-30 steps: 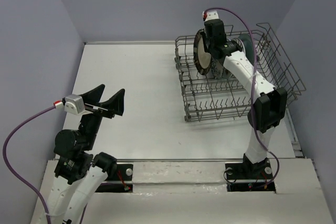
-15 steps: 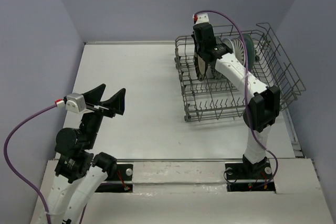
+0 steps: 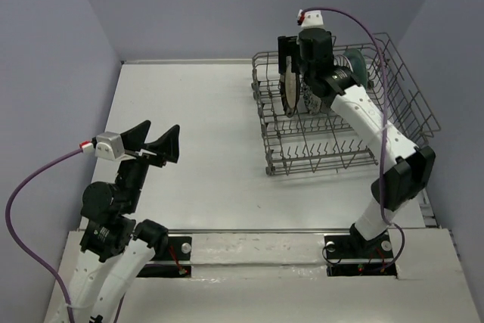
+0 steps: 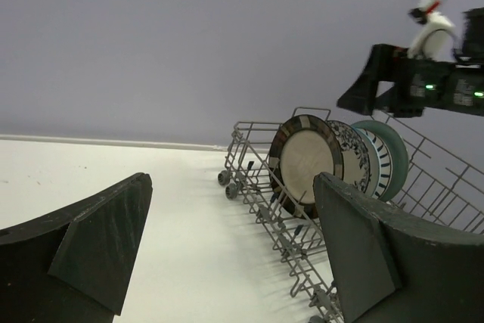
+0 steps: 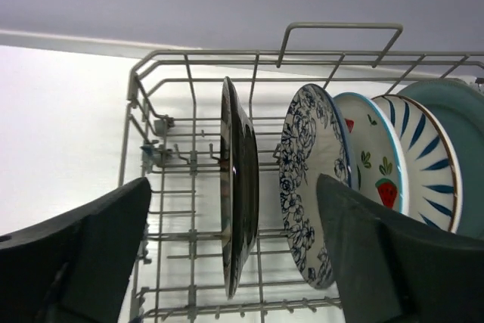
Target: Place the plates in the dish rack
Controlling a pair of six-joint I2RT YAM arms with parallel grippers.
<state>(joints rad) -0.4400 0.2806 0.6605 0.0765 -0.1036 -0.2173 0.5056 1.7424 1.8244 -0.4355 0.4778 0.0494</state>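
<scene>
Plates (image 5: 310,187) stood on edge in the dish rack (image 5: 189,58), its tines keeping all five upright. Right tool (image 3: 293,54) hung open above the dark plate (image 5: 240,187); left tool (image 3: 160,134) hovered open over the tabletop (image 3: 189,111).

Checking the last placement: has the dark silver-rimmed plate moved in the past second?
Yes. Against the far rim of the dish rack, the dark plate has dropped lower and turned more edge-on; it now stands among the tines.
</scene>
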